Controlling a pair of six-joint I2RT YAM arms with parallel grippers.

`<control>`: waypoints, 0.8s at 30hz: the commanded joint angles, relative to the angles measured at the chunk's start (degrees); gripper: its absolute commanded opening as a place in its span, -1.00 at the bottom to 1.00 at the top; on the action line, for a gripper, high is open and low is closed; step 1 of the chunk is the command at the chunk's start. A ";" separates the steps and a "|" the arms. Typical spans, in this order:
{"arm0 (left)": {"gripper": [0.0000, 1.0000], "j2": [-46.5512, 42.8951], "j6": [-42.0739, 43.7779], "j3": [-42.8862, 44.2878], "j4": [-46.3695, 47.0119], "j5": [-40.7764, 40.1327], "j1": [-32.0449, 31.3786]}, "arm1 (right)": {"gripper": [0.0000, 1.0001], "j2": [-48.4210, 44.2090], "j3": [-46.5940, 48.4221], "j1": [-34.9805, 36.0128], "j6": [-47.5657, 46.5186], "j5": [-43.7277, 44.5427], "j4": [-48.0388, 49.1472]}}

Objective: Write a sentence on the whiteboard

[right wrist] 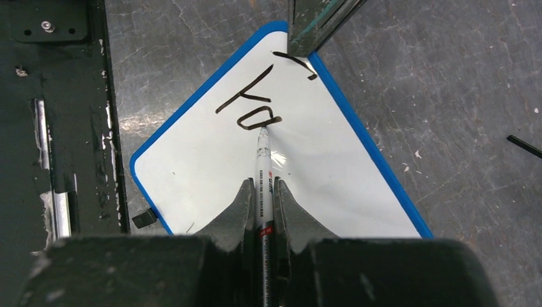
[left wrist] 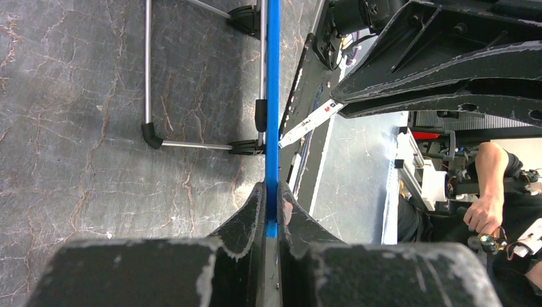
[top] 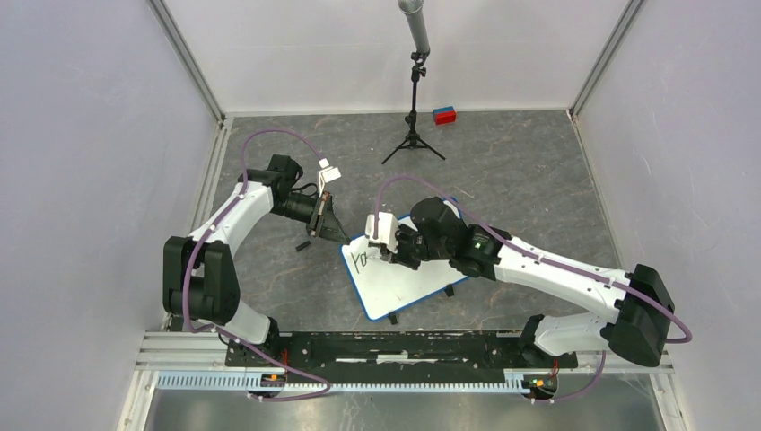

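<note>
The whiteboard (top: 395, 283) lies tilted on the grey floor, white with a blue rim (right wrist: 377, 166). My left gripper (top: 339, 235) is shut on the board's far corner; in the left wrist view the blue rim (left wrist: 272, 96) runs edge-on between the jaws of my left gripper (left wrist: 273, 211). My right gripper (right wrist: 263, 192) is shut on a white marker (right wrist: 263, 173), its tip touching the board. The sentence (right wrist: 252, 105) shows as black strokes reading about "Ya", also seen in the top view (top: 362, 259).
A black tripod (top: 413, 135) stands at the back with a red-and-blue block (top: 444, 115) beside it. A small black cap-like piece (top: 303, 244) lies left of the board. The black base rail (top: 395, 346) runs along the near edge.
</note>
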 commanded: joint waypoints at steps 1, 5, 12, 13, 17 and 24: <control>-0.95 0.64 2.84 -0.60 0.44 0.73 -0.44 | -1.00 -1.22 -1.05 -0.21 -0.13 -2.02 -0.64; -0.95 0.52 2.78 -0.69 0.46 0.53 -0.44 | -1.00 -1.80 -0.76 -0.19 -0.92 -2.09 -1.84; -0.95 0.55 2.72 -0.50 0.47 0.59 -0.44 | -1.00 -4.25 1.15 -0.21 -1.56 -0.44 -2.10; -0.95 0.58 2.68 -0.51 0.45 0.60 -0.46 | -1.00 -4.38 1.46 -0.17 -1.52 -0.18 -1.87; -0.95 0.71 2.69 -0.51 0.46 0.62 -0.44 | -1.00 -3.76 1.90 -0.21 -1.17 0.24 -0.69; -0.95 0.43 2.72 -0.86 0.45 0.74 -0.44 | -1.00 -1.75 1.96 -0.17 0.08 1.83 1.87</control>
